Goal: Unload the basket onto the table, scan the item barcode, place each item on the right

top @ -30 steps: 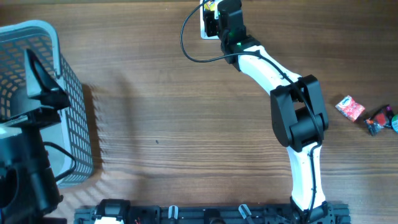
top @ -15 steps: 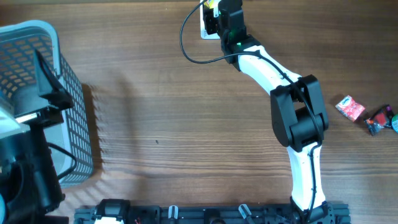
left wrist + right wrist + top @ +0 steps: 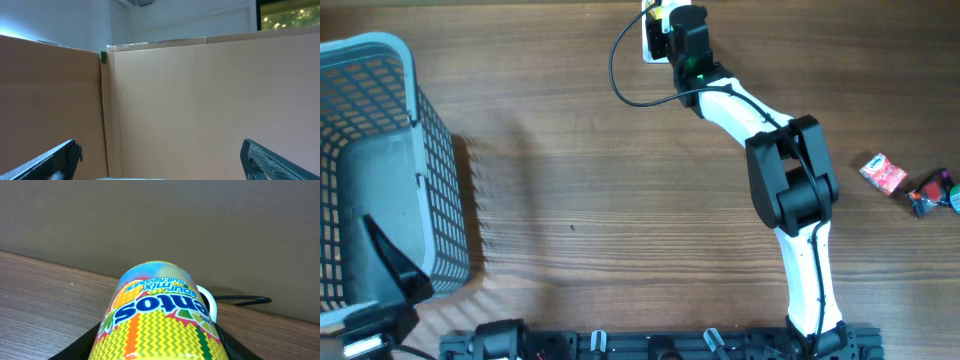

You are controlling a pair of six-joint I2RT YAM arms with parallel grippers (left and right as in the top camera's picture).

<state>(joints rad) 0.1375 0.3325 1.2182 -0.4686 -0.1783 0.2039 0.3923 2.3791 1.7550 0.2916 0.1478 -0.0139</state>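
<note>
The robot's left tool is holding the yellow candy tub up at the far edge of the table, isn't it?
Not quite: it is the right tool that holds the yellow candy tub at the far edge of the table. The right wrist view shows the tub between that tool's fingers. The left tool is open with nothing in it.

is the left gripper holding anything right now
No, in the left wrist view the left gripper has its jaws wide apart, with only the cardboard wall showing in the gap between them.
</note>
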